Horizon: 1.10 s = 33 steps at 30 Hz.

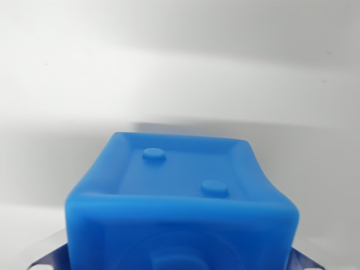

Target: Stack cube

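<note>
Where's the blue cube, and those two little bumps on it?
cube (180, 191): wrist view, middle of its recessed face.
far bump (153, 153): wrist view, its top.
near bump (214, 187): wrist view, its top.

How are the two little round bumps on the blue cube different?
The upper bump sits toward the wrist view's left; the lower bump sits toward its right. The upper bump looks smaller, the lower bump bigger. Both are round, blue and raised on the sunken face of the blue cube.
</note>
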Each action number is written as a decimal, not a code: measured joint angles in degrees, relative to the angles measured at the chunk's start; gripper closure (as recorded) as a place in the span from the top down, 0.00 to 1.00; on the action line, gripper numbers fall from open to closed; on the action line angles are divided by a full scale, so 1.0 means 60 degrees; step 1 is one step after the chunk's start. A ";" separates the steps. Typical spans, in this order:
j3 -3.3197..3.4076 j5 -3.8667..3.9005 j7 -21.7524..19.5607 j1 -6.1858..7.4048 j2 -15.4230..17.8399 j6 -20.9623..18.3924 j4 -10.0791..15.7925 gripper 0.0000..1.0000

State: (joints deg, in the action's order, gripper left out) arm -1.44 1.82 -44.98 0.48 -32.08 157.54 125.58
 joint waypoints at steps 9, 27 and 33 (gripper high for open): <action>-0.0005 -0.0005 0.0001 -0.0001 0.0371 -0.0256 0.0101 0.00; -0.0037 -0.0024 0.0017 -0.0022 0.1395 -0.1051 0.0308 0.00; -0.0054 -0.0040 0.0028 -0.0034 0.1788 -0.1401 0.0343 0.00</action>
State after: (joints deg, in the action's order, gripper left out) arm -1.76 1.59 -44.81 0.28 -21.35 149.13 127.64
